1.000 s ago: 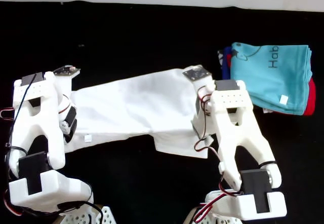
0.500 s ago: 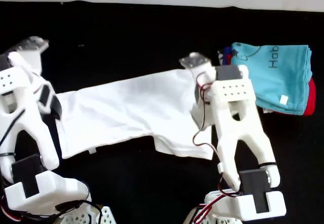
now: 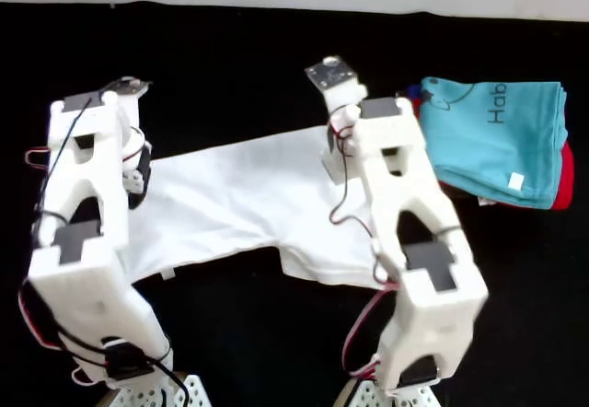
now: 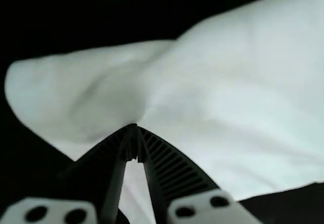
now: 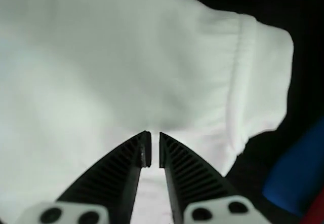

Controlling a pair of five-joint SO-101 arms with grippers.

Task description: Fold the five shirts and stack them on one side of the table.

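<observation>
Overhead, white shirt spread, teal stack nearby; wrist views: left jaws pressed together, right jaws slightly apart.

The white shirt beneath the right gripper is soft matt cloth; the fingers are ribbed black plastic.
</observation>
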